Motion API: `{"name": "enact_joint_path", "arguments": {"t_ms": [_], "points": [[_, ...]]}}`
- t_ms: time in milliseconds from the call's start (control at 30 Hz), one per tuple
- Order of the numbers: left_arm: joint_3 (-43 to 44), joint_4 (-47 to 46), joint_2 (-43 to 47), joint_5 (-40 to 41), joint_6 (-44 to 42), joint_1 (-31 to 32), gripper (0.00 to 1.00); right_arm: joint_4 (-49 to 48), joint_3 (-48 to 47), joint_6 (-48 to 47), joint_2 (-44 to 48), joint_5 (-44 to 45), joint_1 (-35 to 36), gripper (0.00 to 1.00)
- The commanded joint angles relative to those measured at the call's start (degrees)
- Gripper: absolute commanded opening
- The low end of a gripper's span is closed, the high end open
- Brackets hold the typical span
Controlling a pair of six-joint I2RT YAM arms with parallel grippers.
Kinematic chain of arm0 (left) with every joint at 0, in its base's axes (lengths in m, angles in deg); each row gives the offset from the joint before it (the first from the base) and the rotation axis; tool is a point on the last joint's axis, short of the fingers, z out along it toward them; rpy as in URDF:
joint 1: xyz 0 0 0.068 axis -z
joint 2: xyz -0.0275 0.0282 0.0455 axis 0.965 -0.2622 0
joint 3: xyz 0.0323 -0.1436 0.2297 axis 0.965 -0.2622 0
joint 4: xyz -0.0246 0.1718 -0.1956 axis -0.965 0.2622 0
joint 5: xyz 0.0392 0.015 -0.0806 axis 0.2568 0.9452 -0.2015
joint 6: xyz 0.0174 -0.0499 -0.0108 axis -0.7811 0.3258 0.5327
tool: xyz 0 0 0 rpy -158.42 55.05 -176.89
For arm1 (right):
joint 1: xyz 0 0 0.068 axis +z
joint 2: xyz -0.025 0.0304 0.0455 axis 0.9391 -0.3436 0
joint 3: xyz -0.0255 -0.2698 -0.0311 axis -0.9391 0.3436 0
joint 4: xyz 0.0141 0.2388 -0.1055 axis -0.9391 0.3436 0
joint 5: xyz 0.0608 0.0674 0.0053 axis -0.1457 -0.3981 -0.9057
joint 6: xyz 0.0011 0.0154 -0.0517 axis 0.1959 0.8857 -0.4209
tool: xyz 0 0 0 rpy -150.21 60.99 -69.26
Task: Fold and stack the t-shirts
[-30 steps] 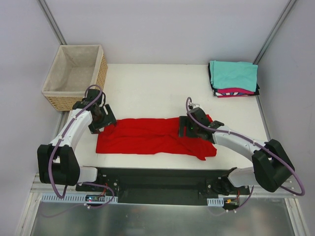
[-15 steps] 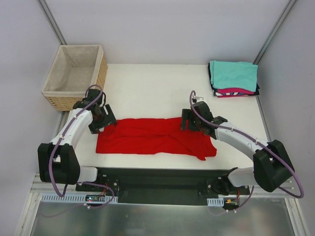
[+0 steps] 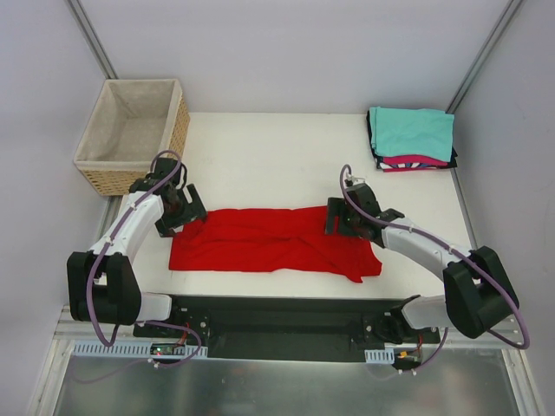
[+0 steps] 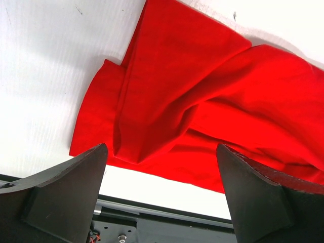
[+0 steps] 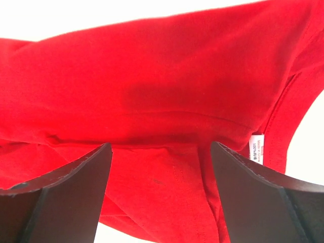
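Observation:
A bright red t-shirt (image 3: 269,238) lies flattened in a long band across the near part of the white table (image 3: 260,160). My left gripper (image 3: 185,209) hovers open over its left end, whose folded layers (image 4: 167,86) fill the left wrist view, with nothing between the fingers (image 4: 71,192). My right gripper (image 3: 343,218) stands open above the shirt's right part (image 5: 162,101), close to the white neck label (image 5: 257,148), holding nothing. At the far right corner rests a stack of folded t-shirts, teal (image 3: 412,132) on top, then magenta-pink (image 3: 408,161) and black (image 3: 375,152).
A woven wicker basket (image 3: 178,130) with beige lining stands off the table's far left corner. The black mounting rail (image 3: 277,319) runs along the near edge, just beyond the shirt's hem (image 4: 152,169). Grey walls close in both sides.
My right gripper has shifted to the right along the shirt's far edge. The left arm has hardly moved, its jaws spread a little wider.

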Motion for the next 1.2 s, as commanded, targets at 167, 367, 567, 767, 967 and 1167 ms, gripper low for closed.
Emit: {"name": "enact_joint_path", "arguments": {"t_ms": [167, 367, 567, 767, 967, 1167], "points": [[-0.7, -0.1, -0.3, 0.2, -0.1, 0.5, 0.89, -3.1, 2.2, 0.5, 0.6, -1.7, -0.2, 0.82], [-0.7, -0.1, -0.5, 0.3, -0.1, 0.5, 0.88, -3.7, 3.0, 1.3, 0.1, -2.4, -0.2, 0.74], [-0.7, 0.0, -0.4, 0.4, -0.1, 0.5, 0.88, -3.7, 3.1, 1.5, -0.1, -2.6, -0.2, 0.52], [-0.5, -0.1, -0.5, 0.4, -0.1, 0.5, 0.88, -3.1, 3.4, 1.6, 0.1, -2.8, -0.2, 0.40], [-0.3, -0.1, -0.5, 0.2, -0.1, 0.5, 0.87, -1.9, 4.1, 1.7, 1.6, -2.5, -0.2, 0.32], [-0.5, 0.0, 0.0, 0.3, -0.1, 0.5, 0.87, -0.9, 5.4, 1.8, 3.4, -2.0, -0.1, 0.22]]}}
